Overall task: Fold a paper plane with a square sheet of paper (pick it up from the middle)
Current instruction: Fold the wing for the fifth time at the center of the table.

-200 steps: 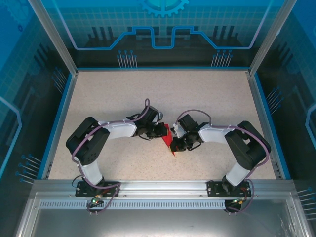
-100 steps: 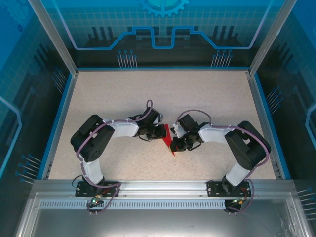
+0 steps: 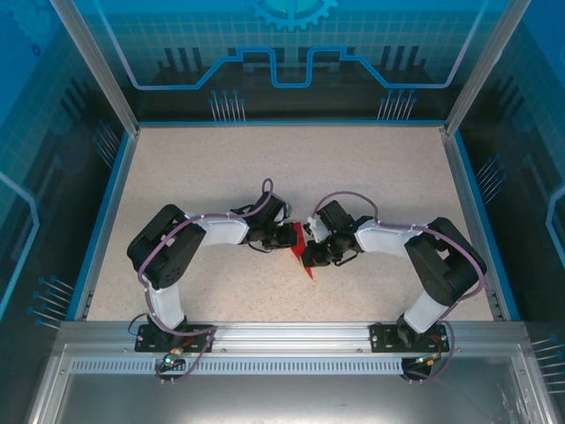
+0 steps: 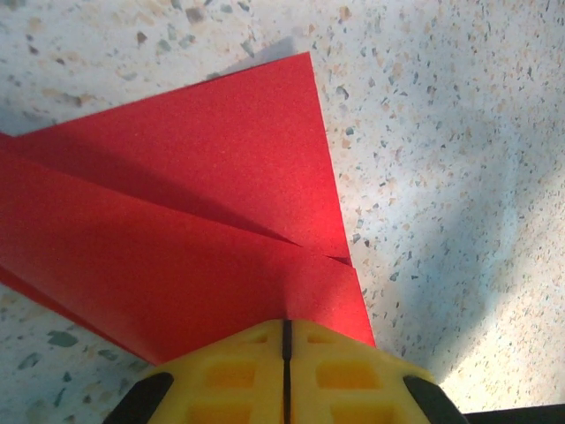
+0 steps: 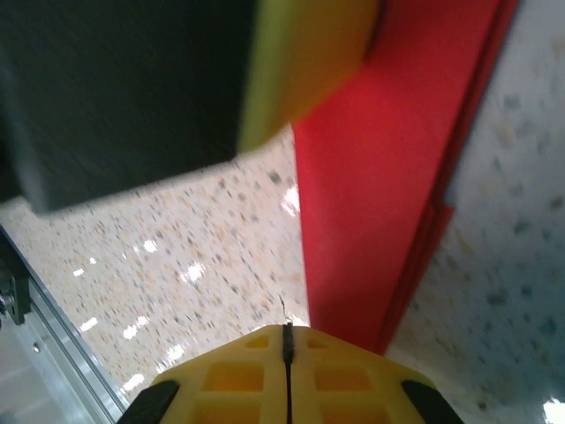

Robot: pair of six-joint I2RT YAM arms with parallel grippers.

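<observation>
We are working in the middle of the folding, not at the pick-up. The red paper sheet (image 3: pixel 301 251) is lying on the speckled tabletop (image 3: pixel 221 177) at the centre of the top view, between the two arms. It is already creased into a narrow pointed shape whose tip is aiming toward the bottom of the frame.

In the left wrist view, overlapping flaps are meeting along a diagonal crease. The left gripper (image 4: pixel 285 329) is sitting at the bottom centre with its jaws pressed together, its tip on the paper's near edge.

The right gripper (image 5: pixel 287 332) is likewise closed to a thin seam and is touching the long folded strip running up the right half of its own view. We cannot tell whether either claw is pinching a layer or only bearing down on it.

We are judging this to be crease-flattening on a wing fold. The next move is calling for one tip to be pinning the sheet while the other is sliding along the fold, so that the layers are not shifting or springing open.
</observation>
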